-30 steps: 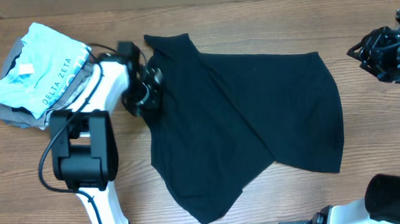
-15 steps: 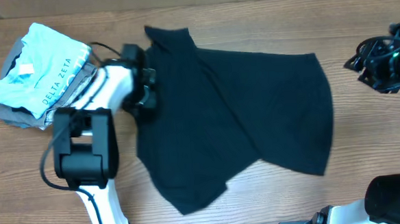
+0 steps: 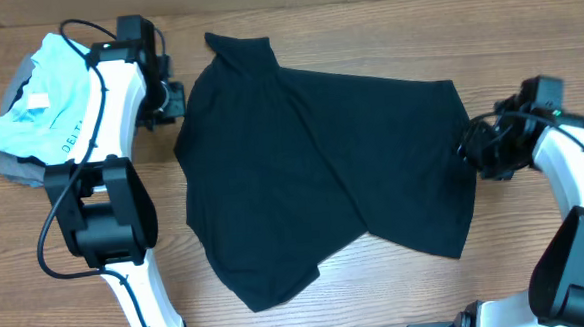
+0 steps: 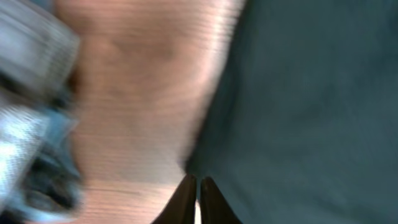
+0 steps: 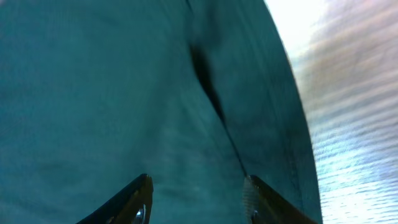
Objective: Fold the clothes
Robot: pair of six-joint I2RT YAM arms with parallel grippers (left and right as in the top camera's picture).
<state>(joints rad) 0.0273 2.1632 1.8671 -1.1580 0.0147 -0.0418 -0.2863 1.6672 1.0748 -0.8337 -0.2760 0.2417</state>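
Observation:
A black garment (image 3: 323,172) lies spread and partly folded across the middle of the wooden table. My left gripper (image 3: 171,98) is at its upper left edge. In the left wrist view the fingers (image 4: 198,182) are shut, and the cloth's edge (image 4: 298,93) comes to a point at their tips. My right gripper (image 3: 472,149) is at the garment's right edge. In the right wrist view it (image 5: 198,190) is open, with the dark cloth (image 5: 124,93) beneath and between the fingers.
A folded stack of clothes (image 3: 49,106), a light blue printed shirt on top of grey ones, sits at the far left beside my left arm. It shows as a blur in the left wrist view (image 4: 31,124). Bare wood lies along the table's front edge (image 3: 399,298).
My left gripper has moved up and left, and the garment has shifted left with it. My right arm has come in from the far right to the garment's right edge.

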